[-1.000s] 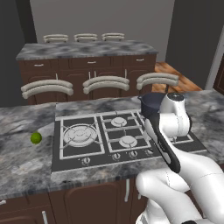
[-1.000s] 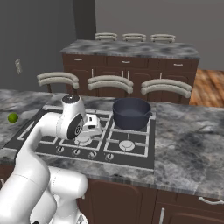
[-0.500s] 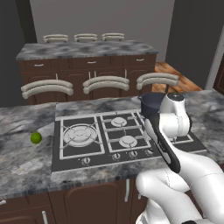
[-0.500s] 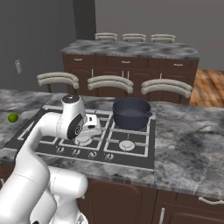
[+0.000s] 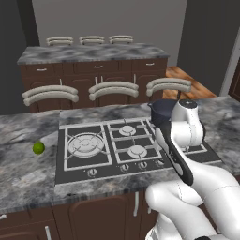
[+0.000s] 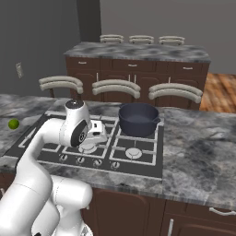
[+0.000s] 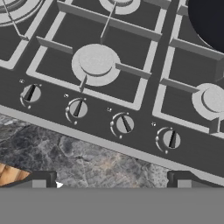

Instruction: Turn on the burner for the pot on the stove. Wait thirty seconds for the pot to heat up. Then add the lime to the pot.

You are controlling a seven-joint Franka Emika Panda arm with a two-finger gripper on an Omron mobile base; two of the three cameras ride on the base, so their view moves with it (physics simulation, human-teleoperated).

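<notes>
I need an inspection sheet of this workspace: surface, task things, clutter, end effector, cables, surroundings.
Surface: grey marbled counter holding the black stove.
Task things: pot sits on the stove's rear burner, arm's right side; lime lies on the counter left of the stove; knobs line the front edge.
Clutter: nothing seen.
End effector: open, hovering above the knob row, touching nothing.
Cables: nothing seen.
Surroundings: three stools behind the counter, second island beyond.

Grey marbled counter point(image 5: 28, 173) across the frame's lower half; three curved pale chair backs point(image 5: 112, 89) mid-frame; behind, dark wood island point(image 6: 138, 69); wooden floor point(image 6: 221, 90) at right edge.
</notes>
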